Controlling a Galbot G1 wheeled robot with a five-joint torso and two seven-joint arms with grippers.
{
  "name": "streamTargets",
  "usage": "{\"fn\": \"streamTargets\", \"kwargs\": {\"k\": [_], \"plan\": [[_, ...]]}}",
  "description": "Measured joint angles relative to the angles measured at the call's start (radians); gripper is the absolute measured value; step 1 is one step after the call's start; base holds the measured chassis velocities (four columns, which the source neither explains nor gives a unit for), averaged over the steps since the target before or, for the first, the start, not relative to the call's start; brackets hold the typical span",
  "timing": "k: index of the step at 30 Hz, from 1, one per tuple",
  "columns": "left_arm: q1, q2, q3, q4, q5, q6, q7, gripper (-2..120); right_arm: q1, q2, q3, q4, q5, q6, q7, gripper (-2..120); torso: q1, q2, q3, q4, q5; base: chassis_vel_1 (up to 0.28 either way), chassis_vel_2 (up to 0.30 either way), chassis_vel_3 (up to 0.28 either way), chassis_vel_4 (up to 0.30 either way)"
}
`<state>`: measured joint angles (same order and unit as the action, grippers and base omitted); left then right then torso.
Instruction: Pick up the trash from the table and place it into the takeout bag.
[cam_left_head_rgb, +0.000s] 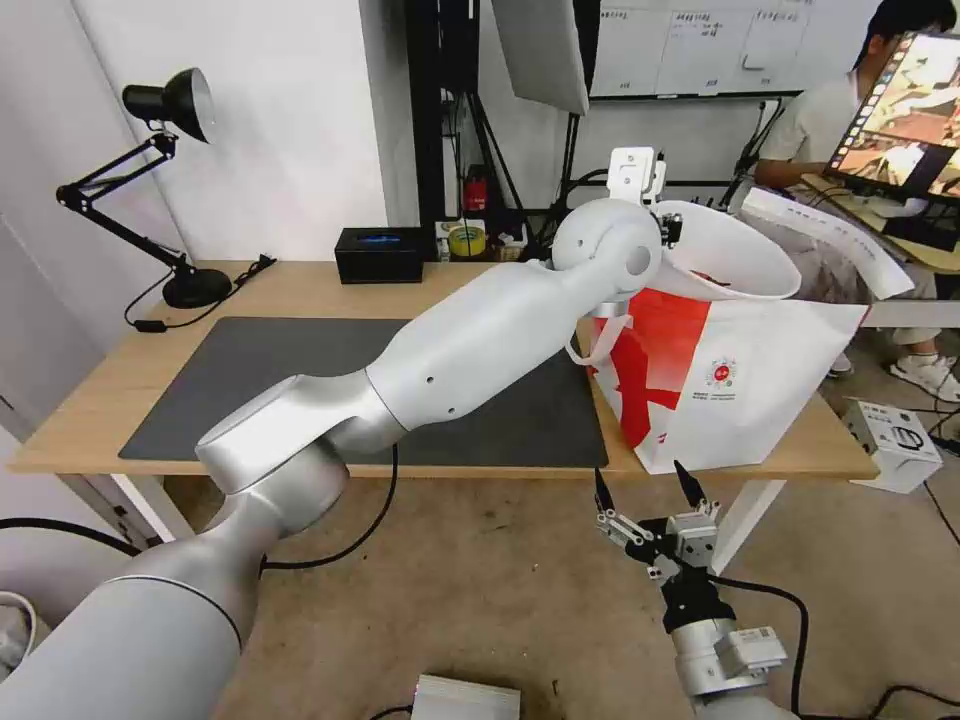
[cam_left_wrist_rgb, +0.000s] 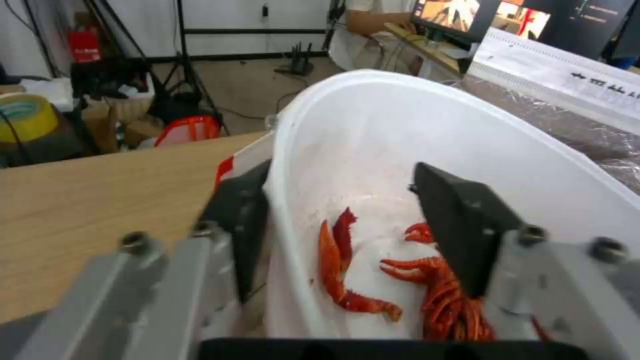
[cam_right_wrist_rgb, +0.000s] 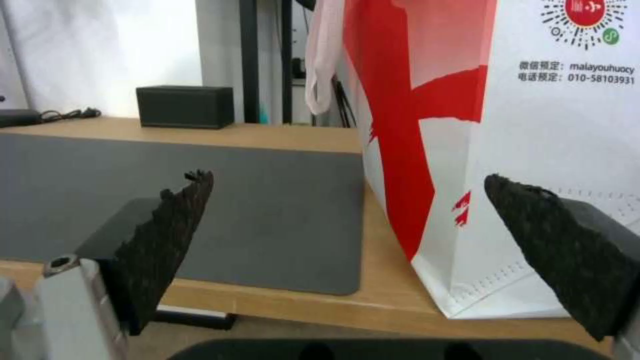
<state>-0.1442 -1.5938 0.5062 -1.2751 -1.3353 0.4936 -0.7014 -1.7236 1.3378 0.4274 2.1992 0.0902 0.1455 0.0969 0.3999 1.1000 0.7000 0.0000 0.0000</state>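
Note:
The white bowl of red shells sits tilted at the open top of the takeout bag, which stands on the right end of the table. My left arm reaches across the table to it. My left gripper straddles the bowl's rim, one finger outside against the wall and the other finger inside, well apart from each other. My right gripper hangs open and empty in front of the table's front edge, facing the bag.
A dark grey mat covers the table's middle. A black tissue box and a tape roll sit at the back edge, a desk lamp at the far left. A grey box lies on the floor to the right.

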Motion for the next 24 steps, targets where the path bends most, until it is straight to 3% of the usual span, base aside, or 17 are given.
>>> {"fn": "streamTargets", "kwargs": {"k": [3,10,24], "plan": [[0.001,0.000,0.004,0.000,0.017,0.008,0.005,78,0.000,0.000,0.000,0.000,0.000,0.000,0.000,100,0.000,0.000,0.000,0.0000,0.0000,0.000,0.000,0.000,0.000],[0.000,0.001,0.011,-0.004,0.048,0.063,0.005,99,0.000,0.000,0.000,0.000,0.000,0.000,0.000,100,0.000,0.000,0.000,0.0000,0.0000,0.000,0.000,0.000,0.000],[-0.009,0.005,0.043,-0.009,0.190,0.083,0.064,100,0.000,0.000,0.000,0.000,0.000,0.000,0.000,100,0.000,0.000,0.000,0.0000,0.0000,0.000,0.000,0.000,0.000]]}}
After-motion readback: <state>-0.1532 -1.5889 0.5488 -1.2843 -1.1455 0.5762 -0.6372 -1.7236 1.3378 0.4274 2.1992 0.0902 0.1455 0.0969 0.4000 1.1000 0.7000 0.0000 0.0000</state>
